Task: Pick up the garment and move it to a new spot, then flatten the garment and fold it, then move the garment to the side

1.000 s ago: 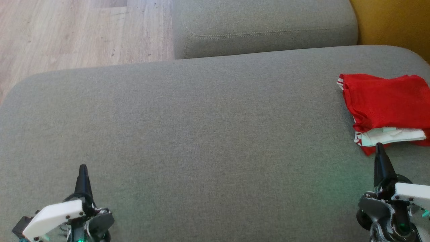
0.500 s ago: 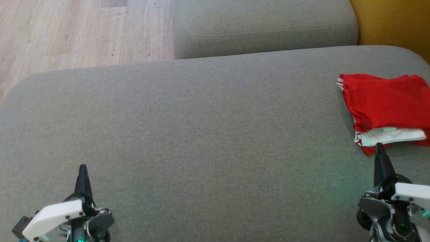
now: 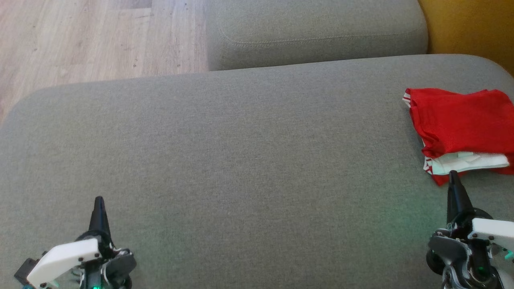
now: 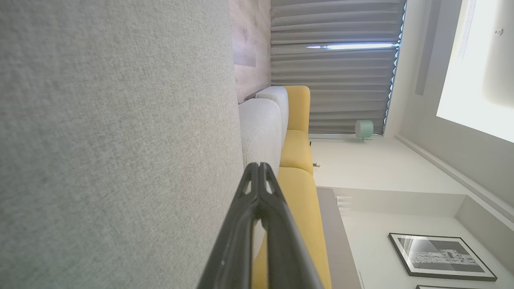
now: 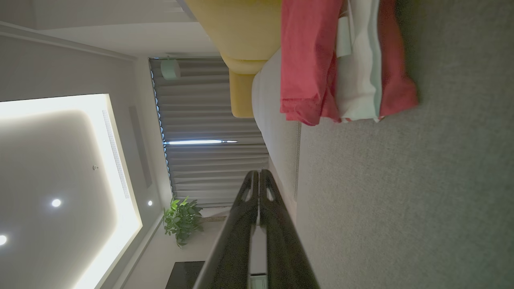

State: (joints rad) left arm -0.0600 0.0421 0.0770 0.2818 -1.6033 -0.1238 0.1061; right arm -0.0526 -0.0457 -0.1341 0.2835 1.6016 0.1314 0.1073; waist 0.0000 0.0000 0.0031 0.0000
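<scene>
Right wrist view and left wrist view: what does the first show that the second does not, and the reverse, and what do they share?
Right wrist view, not the left: the red and white garment, a potted plant, ceiling lights. Left wrist view, not the right: a framed picture. Shared: grey cushion, yellow sofa, curtain; the right gripper and the left gripper, each shut, in its own view.

Red-and-white garment (image 3: 457, 120), grey cushion (image 3: 241, 160)

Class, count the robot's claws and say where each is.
2. The left claw sits lower left; the right claw sits lower right, near the red garment.
</scene>
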